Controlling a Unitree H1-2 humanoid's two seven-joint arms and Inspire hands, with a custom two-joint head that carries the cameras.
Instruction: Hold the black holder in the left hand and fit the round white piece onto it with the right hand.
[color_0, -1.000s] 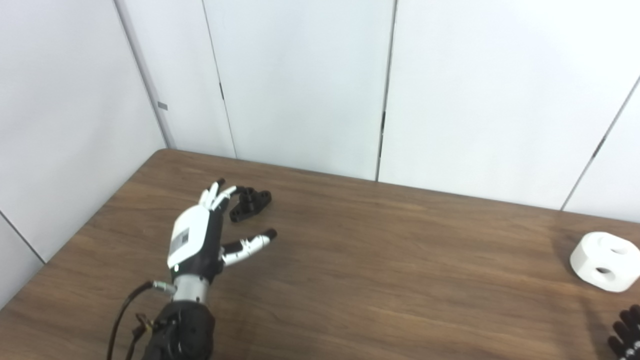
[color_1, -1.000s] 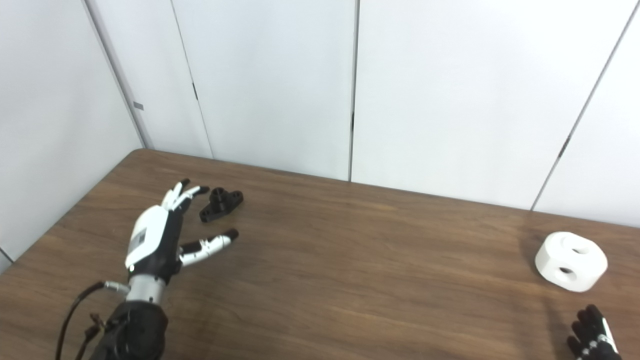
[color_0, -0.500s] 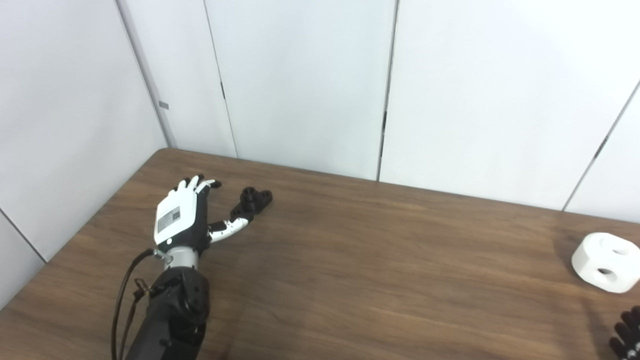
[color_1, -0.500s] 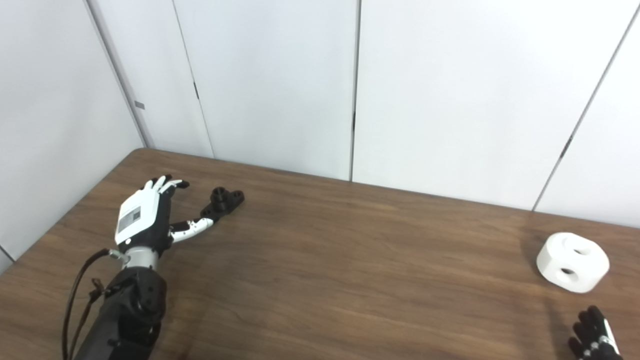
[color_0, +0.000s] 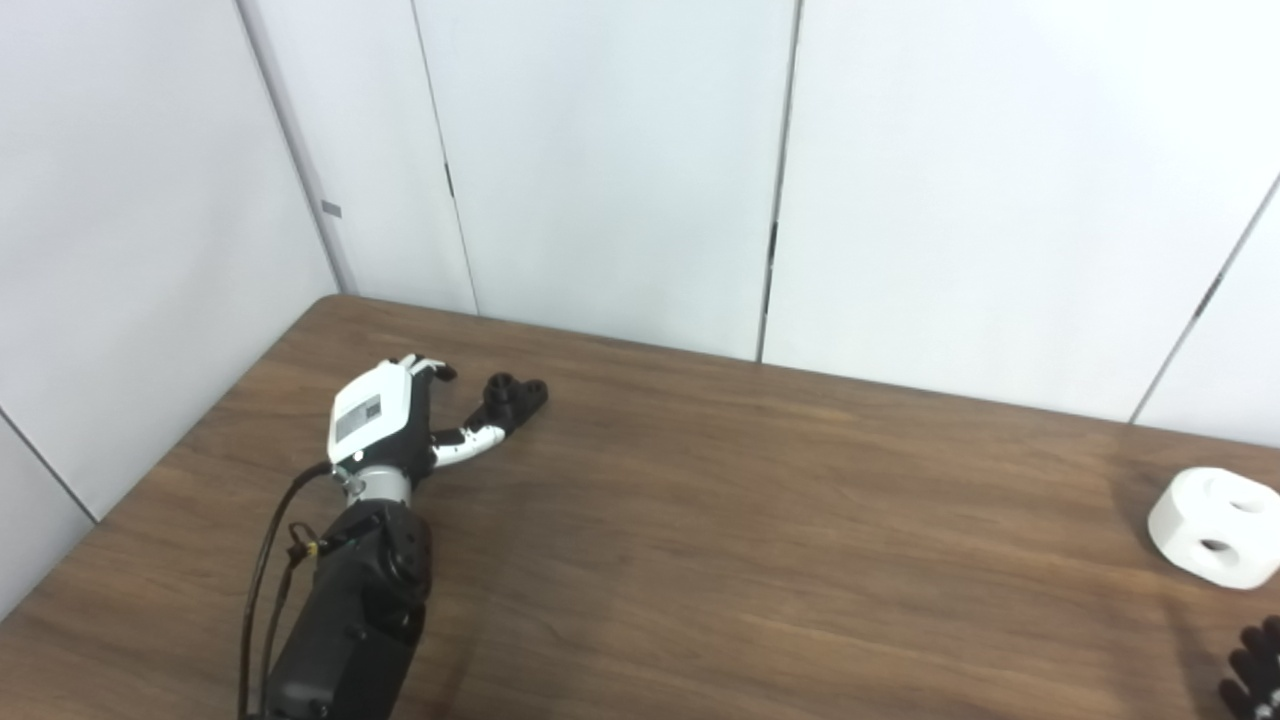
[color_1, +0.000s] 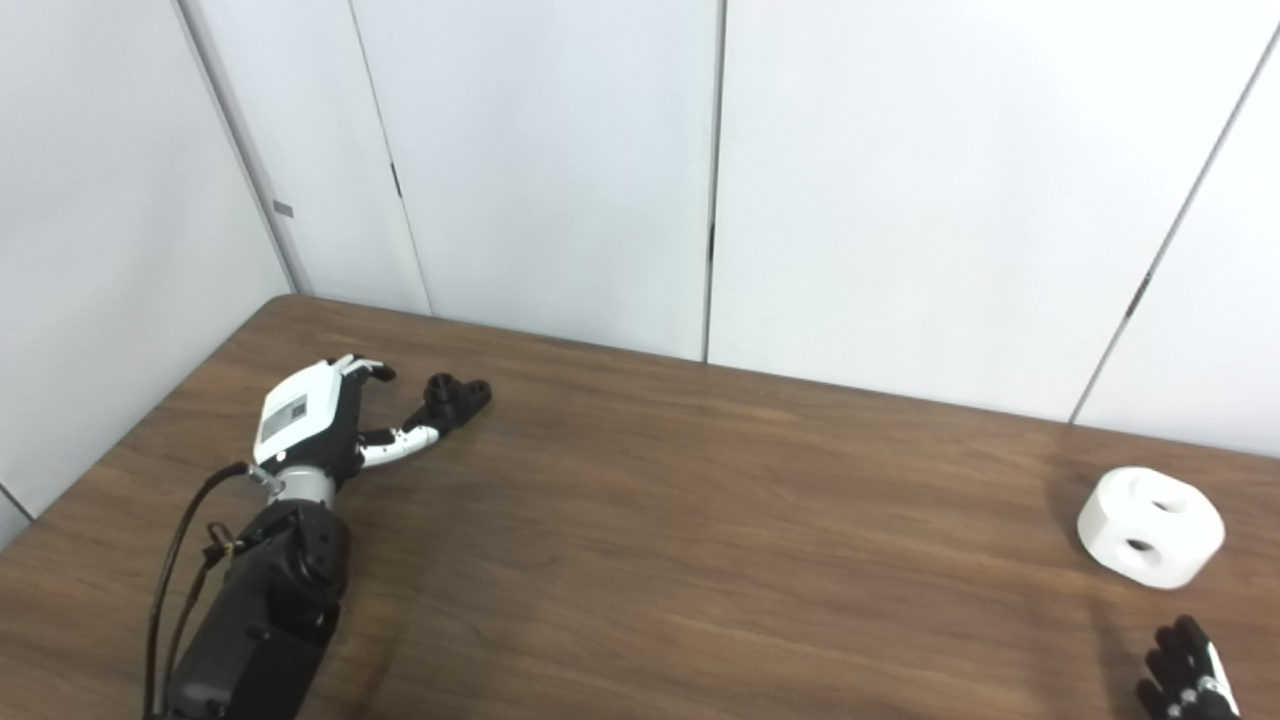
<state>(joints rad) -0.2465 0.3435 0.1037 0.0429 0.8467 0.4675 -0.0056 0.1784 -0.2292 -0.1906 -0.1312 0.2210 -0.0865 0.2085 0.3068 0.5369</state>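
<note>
The small black holder (color_0: 511, 396) lies on the brown table (color_0: 760, 520) at the far left. My left hand (color_0: 385, 420) is low over the table just left of it, open, with its thumb (color_0: 468, 440) reaching to the holder's near end; the other fingers curl down beyond the palm. The holder is not lifted. The round white piece (color_0: 1215, 526) with two holes sits near the table's right edge. Only the dark fingertips of my right hand (color_1: 1185, 675) show at the bottom right corner, below the white piece and apart from it.
White wall panels (color_0: 600, 160) stand close behind the table's far edge and along its left side. A black cable (color_0: 262, 590) loops beside my left forearm.
My left hand has moved forward and to the left, dropped toward the table and turned palm down beside the holder; its thumb now reaches the holder. The white piece and right hand have stayed.
</note>
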